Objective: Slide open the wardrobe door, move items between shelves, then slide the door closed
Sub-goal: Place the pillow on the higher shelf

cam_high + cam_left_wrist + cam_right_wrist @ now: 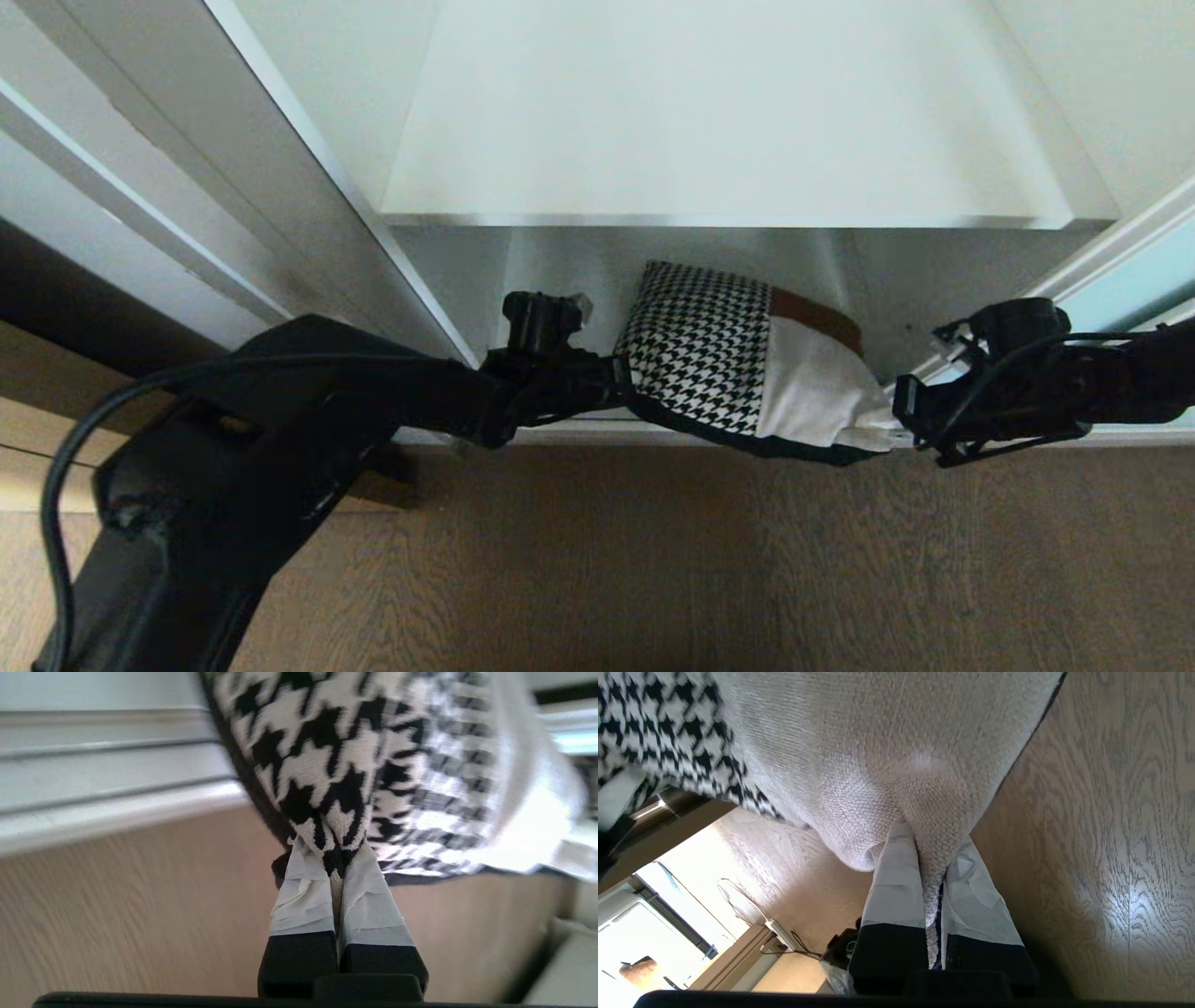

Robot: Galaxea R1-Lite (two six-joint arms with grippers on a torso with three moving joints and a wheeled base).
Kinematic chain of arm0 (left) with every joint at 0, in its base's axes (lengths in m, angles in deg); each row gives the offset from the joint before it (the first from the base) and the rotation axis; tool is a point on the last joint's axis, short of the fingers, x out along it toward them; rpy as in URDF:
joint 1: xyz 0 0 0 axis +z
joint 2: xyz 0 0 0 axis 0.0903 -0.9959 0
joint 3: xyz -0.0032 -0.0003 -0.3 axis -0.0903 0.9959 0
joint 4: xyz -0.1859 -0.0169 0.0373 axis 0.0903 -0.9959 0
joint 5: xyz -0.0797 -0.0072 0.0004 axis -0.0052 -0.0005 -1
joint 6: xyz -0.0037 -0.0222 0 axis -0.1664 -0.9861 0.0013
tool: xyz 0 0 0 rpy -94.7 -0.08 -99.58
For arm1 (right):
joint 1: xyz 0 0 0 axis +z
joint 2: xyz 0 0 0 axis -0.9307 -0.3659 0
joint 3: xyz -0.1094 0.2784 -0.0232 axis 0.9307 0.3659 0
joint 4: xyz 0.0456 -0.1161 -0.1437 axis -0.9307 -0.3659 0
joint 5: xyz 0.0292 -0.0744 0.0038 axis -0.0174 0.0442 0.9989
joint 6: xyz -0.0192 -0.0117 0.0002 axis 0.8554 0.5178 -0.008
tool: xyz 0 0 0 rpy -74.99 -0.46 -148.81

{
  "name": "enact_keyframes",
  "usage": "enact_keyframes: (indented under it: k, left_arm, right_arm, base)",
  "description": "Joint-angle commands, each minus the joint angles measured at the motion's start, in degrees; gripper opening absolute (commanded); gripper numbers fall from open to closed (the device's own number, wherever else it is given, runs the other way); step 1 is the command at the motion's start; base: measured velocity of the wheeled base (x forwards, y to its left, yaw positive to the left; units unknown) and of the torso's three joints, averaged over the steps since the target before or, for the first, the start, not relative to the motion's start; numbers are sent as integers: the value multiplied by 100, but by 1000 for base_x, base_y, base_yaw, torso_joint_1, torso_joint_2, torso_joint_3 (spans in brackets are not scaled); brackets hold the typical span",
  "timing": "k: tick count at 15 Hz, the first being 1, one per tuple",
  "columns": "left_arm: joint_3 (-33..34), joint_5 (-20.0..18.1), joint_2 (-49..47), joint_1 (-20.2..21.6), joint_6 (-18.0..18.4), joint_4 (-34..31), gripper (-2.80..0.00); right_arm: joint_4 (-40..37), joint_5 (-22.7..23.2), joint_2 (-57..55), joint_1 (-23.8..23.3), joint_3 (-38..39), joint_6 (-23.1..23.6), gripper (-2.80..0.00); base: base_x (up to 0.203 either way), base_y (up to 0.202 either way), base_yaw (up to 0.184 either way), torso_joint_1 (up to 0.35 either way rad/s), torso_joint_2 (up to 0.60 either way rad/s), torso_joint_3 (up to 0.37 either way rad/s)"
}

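Left end effector [618,381] and right end effector [894,422] are pinching the cushion [747,359] by opposite corners, keeping it taut for shelving.

Cushion [887,765] corner between taped fingers [896,882]

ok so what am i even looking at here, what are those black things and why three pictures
The black things are a robot's two arms, each ending in a pincer with taped tips. The wide picture comes from a camera on the robot's head, looking down into an open wardrobe. The other two come from cameras on each wrist, just behind the tips.

Between them the arms hold a cushion. The left pincer is shut on its black-and-white houndstooth corner, seen close in the left wrist view. The right pincer is shut on its cream corner.

The cushion hangs at the wardrobe's opening, below a white shelf and partly over the wooden floor. The aqua sliding door shows at the right.
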Motion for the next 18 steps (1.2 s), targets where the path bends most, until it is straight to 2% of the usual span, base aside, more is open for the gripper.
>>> enact_keyframes:
  k: [1,7,10,14,18]
  left_arm:
    - [567,36,843,-245,-174,152,-280]
    - [1785,135,1898,-559,-630,423,-280]
    - [2349,226,2390,-684,-648,505,-280]
    - [2934,537,2838,-735,-635,519,-280]
    - [3397,788,3423,-778,-618,509,-280]
  right_arm:
    - [7,28,488,19,184,-8,-280]
    - [2,147,1417,25,717,-16,-280]
    - [-4,147,2032,19,1126,-12,-280]
    - [-86,154,2894,20,1590,-22,-280]
    - [-648,156,3840,26,1747,-24,-280]
  base:
    - [0,0,0,0,0,0]
    - [0,0,0,0,0,0]
    - [0,0,0,0,0,0]
    - [0,0,0,0,0,0]
    - [0,0,0,0,0,0]
